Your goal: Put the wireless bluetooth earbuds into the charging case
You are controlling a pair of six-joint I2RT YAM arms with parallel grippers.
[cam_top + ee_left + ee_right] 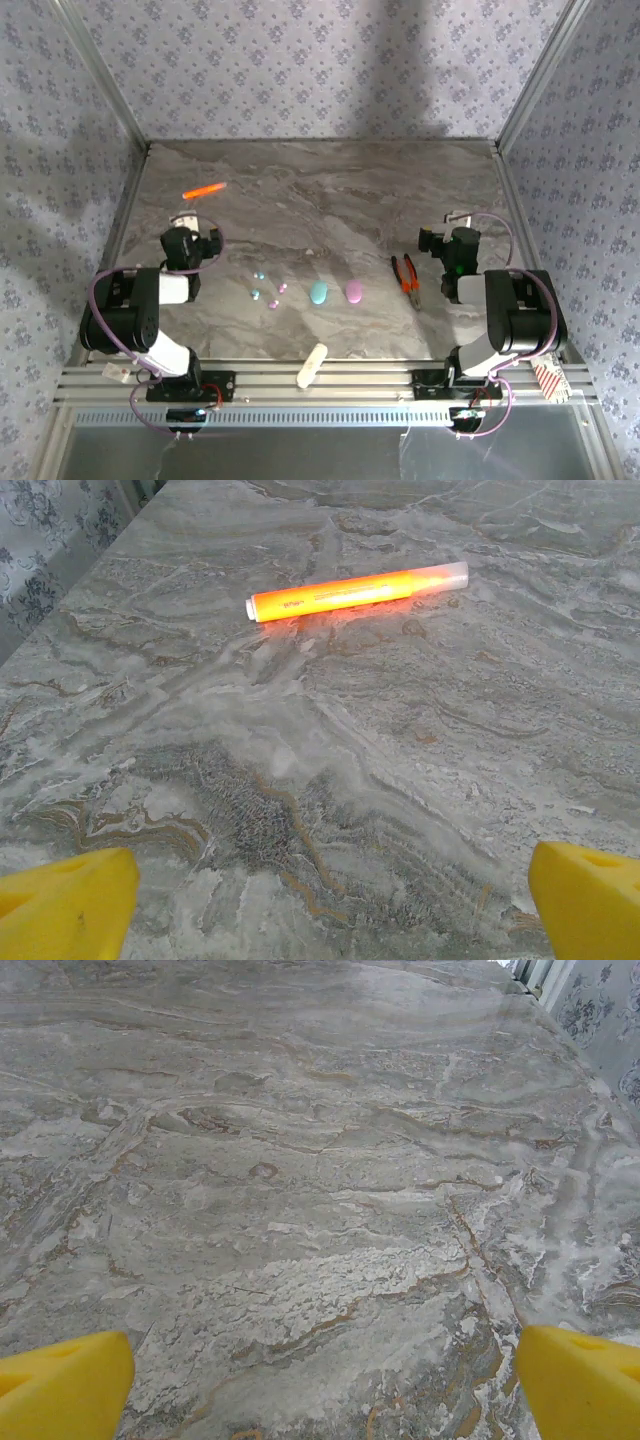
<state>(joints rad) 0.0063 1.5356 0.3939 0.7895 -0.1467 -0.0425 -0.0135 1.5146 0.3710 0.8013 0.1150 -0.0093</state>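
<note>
The earbuds [259, 275] lie well apart from left gripper [320, 905] and right gripper [320, 1380] — both wide-spread

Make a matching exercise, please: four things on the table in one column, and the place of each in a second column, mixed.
Things:
1. orange highlighter
2. teal case
3. pliers
4. cream cylinder

Places:
A. at the near edge, in the middle
B. far back, at the left
C. directly left of the pink case
D. right of the pink case

Pairs: 1-B, 2-C, 3-D, 4-A
</note>
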